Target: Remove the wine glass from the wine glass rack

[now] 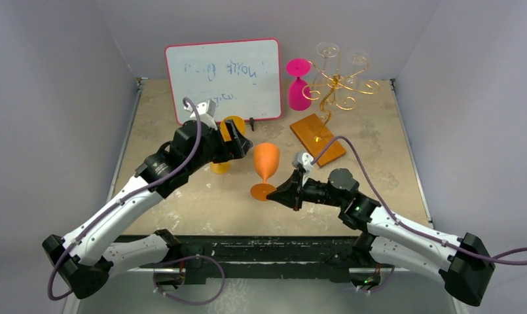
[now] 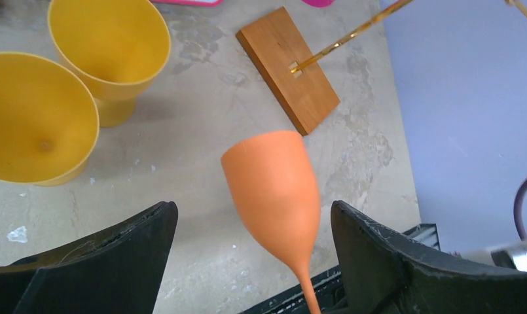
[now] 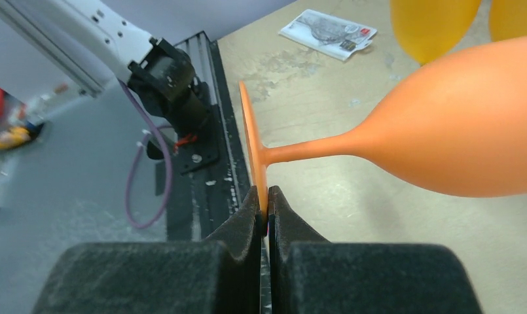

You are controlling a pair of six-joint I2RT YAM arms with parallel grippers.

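Observation:
The wine glass rack (image 1: 339, 84) is gold wire on a wooden base (image 1: 317, 139) at the back right; its base also shows in the left wrist view (image 2: 288, 69). A pink wine glass (image 1: 298, 84) hangs upside down on its left arm, and clear glasses (image 1: 327, 50) hang at its top. My right gripper (image 1: 288, 190) is shut on the rim of the foot of an orange wine glass (image 1: 266, 162), which is off the rack at mid-table; the right wrist view (image 3: 266, 203) shows the pinch. My left gripper (image 1: 239, 142) is open and empty, left of the orange glass (image 2: 273, 190).
Two yellow cups (image 2: 31, 118) (image 2: 113, 52) stand by my left gripper. A red-framed whiteboard (image 1: 222, 78) leans at the back, a small black item (image 1: 253, 122) at its foot. A clear plastic packet of small parts lies on the table. Grey walls close in on both sides.

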